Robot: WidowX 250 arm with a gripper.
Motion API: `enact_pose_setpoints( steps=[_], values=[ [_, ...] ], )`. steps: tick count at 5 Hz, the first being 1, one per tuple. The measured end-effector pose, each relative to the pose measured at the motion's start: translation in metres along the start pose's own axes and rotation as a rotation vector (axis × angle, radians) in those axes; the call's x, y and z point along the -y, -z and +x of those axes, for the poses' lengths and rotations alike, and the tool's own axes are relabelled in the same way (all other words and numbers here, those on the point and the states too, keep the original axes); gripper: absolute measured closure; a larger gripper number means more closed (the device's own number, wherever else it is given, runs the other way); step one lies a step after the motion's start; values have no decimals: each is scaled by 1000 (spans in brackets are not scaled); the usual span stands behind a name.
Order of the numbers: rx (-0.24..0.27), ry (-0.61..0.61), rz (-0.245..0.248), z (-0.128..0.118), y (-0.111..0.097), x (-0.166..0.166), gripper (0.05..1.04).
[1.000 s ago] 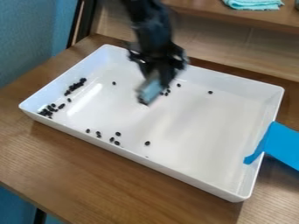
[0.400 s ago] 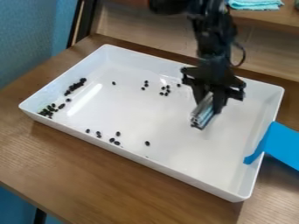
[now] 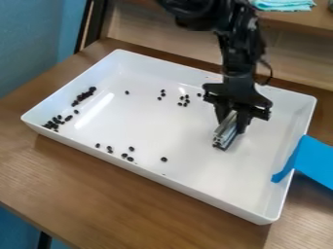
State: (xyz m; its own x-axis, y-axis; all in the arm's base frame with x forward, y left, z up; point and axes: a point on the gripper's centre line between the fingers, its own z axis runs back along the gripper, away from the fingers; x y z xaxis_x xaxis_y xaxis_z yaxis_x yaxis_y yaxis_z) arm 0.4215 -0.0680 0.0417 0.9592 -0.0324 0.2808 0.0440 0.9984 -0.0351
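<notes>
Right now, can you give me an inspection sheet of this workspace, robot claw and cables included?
Surface: brown wooden table under a shallow white tray.
Job's things: grooved silver metal bar; small black bean-like pieces scattered in the tray.
Clutter: bright blue strip over one tray wall.
Grippers: black two-finger gripper holding the bar.
Cables: thin black loop beside the arm, probably a cable.
Surroundings: turquoise cloth on a wooden shelf; blue wall.

Black gripper [image 3: 232, 124] holds short silvery metal bar [image 3: 225, 133], tilted, over right part of white tray [image 3: 189, 182]; black beans [image 3: 84, 96] scattered in tray, densest at left end; blue tape [image 3: 311, 160] over right rim; tray on wooden table [image 3: 98, 189]
</notes>
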Motion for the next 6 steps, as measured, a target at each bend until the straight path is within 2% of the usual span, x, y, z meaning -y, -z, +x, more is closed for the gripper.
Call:
enact_pose_setpoints(
  steps=[1,3,6],
  values=[
    [8,-7,17,4,4,-9,697],
    [-6,-56,16,5,2,-49,697],
    [20,-82,24,2,3,-98,697]
  ],
)
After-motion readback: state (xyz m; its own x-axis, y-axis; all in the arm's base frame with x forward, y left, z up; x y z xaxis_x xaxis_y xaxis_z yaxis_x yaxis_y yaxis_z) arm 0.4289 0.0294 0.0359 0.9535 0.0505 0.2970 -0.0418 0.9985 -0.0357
